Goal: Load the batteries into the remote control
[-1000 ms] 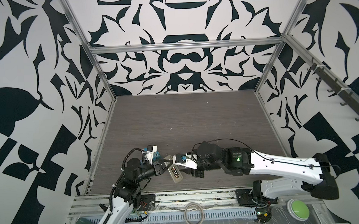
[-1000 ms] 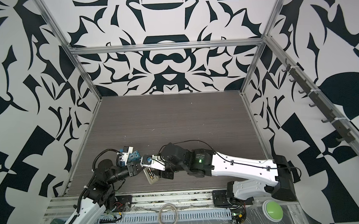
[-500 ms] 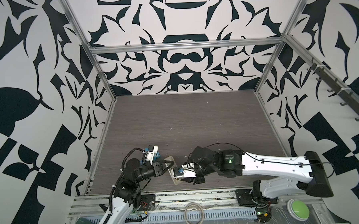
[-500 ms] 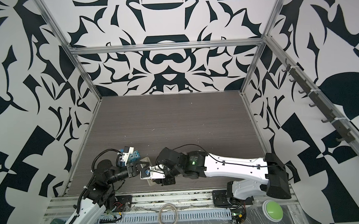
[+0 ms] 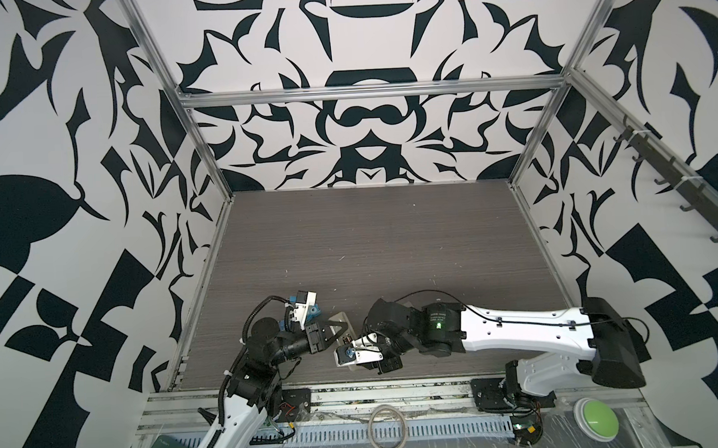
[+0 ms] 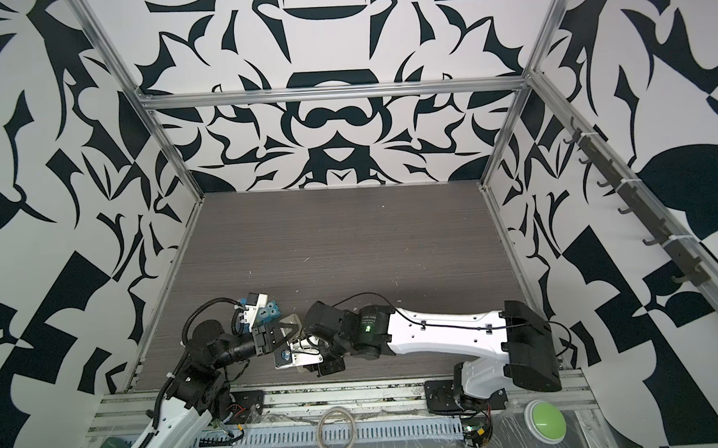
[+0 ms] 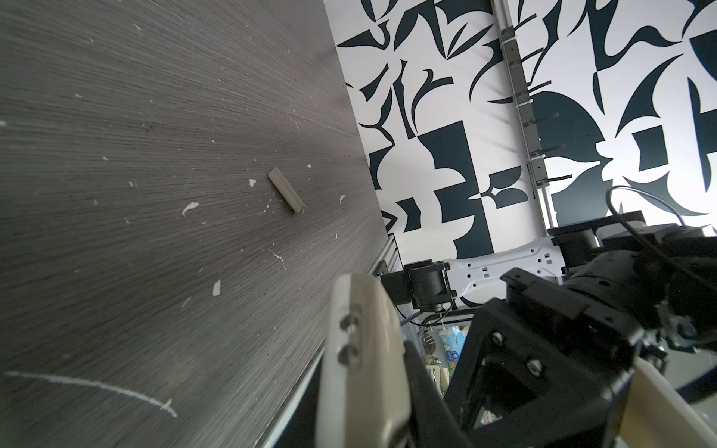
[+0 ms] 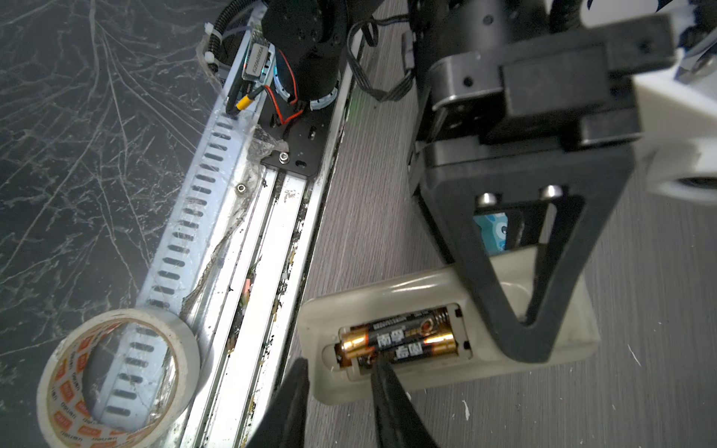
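Left tool (image 5: 336, 333) closed on the pale remote control (image 5: 344, 318), coppery batteries (image 5: 346, 340) showing just past its tip, right tool (image 5: 356, 354) facing it across the remote, grey wood-grain table (image 5: 392, 252) stretching ahead of both tools, tape roll (image 5: 369, 427) behind them off the table

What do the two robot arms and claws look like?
Both have white shells between black joints. The right arm carries a thin black cable and a green light; the left arm has a ribbed black hose. The right gripper has slim pointed black fingers; the left gripper has black hollow triangular ones.
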Controlling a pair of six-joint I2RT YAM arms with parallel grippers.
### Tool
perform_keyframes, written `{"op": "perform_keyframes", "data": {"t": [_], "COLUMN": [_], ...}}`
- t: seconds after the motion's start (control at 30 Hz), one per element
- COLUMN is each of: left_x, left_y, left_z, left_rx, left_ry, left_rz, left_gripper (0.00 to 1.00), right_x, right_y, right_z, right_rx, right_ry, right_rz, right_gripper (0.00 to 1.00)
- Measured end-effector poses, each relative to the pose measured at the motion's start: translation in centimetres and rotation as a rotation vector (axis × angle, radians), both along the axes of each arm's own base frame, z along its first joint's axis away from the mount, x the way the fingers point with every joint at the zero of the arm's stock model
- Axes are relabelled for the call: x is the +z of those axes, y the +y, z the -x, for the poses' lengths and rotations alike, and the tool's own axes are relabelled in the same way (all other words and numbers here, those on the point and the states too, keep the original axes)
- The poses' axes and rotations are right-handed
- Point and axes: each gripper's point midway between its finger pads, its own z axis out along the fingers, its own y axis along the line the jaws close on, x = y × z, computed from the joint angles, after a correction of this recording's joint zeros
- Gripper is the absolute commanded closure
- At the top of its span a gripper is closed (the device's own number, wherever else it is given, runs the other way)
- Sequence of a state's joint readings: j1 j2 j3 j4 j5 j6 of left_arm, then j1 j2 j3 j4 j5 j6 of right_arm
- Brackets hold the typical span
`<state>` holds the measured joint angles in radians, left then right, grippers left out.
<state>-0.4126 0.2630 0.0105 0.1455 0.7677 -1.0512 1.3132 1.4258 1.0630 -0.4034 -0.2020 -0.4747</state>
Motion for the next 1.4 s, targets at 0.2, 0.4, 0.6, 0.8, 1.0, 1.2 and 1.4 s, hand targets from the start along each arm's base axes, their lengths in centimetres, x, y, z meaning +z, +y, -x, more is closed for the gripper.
{"op": "perform_keyframes", "data": {"t": [0.2,0.4,0.6,0.8,1.0,1.2,1.4], "left_x": [-0.1,-0.1,0.1,0.9,0.9,0.6,0.6], "left_y": [0.0,0.0,-0.1,-0.3,-0.4,-0.5,-0.5], "left_z": [0.0,-0.1,0.2,0.8,1.0,1.0,1.0], "left_rx": [0.0,-0.001,-0.019,-0.047,-0.059,-0.064,-0.064], "left_ry": [0.003,0.006,-0.003,-0.043,-0.044,-0.036,-0.034], "left_rz": [-0.001,-0.003,0.005,0.023,0.021,0.016,0.016], "left_gripper": [1.0,1.0,1.0,1.0,1.0,1.0,1.0], "right_x": [-0.1,-0.4,-0.2,1.9,2.9,2.6,2.1], "right_y": [0.2,0.2,0.2,-0.6,-1.0,-1.0,-0.6], "right_z": [-0.2,-0.3,-0.3,0.0,0.0,0.0,0.0], "right_rx": [-0.001,-0.001,-0.002,-0.009,-0.013,-0.013,-0.011], "right_ry": [-0.01,-0.018,-0.019,-0.028,-0.041,-0.04,-0.037], "right_rz": [-0.004,0.006,0.0,-0.057,-0.085,-0.077,-0.072], "right_gripper": [0.69,0.68,0.67,0.66,0.66,0.66,0.66]}}
